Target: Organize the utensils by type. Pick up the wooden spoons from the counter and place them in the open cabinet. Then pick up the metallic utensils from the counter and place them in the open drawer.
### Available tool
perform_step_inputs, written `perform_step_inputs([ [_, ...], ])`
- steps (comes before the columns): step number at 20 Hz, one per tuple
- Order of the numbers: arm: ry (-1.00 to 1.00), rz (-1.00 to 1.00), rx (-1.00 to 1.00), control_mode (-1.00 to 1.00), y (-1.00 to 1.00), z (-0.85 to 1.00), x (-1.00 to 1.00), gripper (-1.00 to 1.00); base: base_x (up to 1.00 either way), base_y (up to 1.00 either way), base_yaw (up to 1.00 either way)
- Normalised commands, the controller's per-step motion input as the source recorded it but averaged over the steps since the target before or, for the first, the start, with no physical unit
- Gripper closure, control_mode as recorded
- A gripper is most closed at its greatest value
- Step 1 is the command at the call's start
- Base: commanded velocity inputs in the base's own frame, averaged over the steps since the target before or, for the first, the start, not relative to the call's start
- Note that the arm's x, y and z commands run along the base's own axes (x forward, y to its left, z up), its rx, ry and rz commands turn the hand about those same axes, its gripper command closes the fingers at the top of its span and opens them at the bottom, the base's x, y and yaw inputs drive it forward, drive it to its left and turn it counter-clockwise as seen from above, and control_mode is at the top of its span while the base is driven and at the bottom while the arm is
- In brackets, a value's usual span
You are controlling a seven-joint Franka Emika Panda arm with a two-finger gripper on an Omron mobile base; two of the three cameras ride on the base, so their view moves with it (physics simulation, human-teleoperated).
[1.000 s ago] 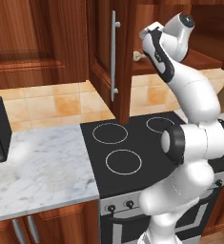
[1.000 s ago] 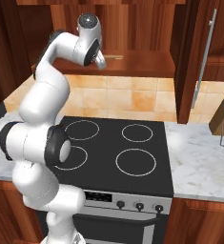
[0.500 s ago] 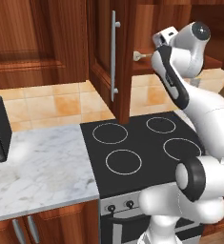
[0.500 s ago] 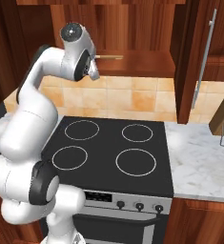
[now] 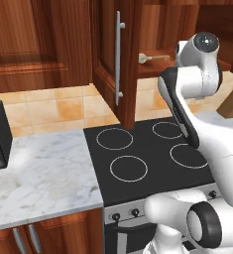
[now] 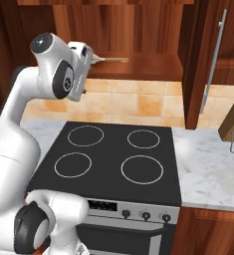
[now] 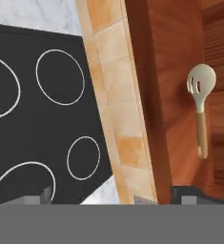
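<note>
Cabinet (image 6: 138,67) shelf ahead of gripper (image 7: 113,193) carries wooden spoon (image 7: 200,107), lying flat as placed; jaws wide, released, nothing held.

White arm bent up high, elbow low, big round joints dark. Forearm leans up and back. Wrist sits at top, hand turned forward and down. Gripper (image 7: 113,193) wide open, nothing between its two dark tips; one tip (image 7: 39,196) low on one side of hand view, other far across. Hand (image 6: 81,62) held up in air, touching nothing.
</note>
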Motion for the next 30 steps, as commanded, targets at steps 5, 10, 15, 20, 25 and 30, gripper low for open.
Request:
perform_step_inputs([
  [5,0.03,-0.35,0.47,-1.00,-0.01,-0.38,-1.00,-1.00,0.00,0.00,0.00],
  [10,-0.01,-0.47,0.45,-1.00,0.00,-0.63,-0.90,-1.00,0.00,0.00,0.00],
  [15,-0.02,-0.58,0.36,-1.00,0.02,-0.75,-0.64,-1.00,0.00,0.00,0.00],
  [20,0.00,-0.44,0.41,-1.00,-0.03,-0.62,-0.41,-1.00,0.00,0.00,0.00],
  [25,0.00,-0.24,0.28,-1.00,0.00,-0.43,-0.25,-1.00,0.00,0.00,0.00],
  [30,0.00,0.00,0.00,-1.00,0.00,0.00,-0.02,-1.00,0.00,0.00,0.00],
])
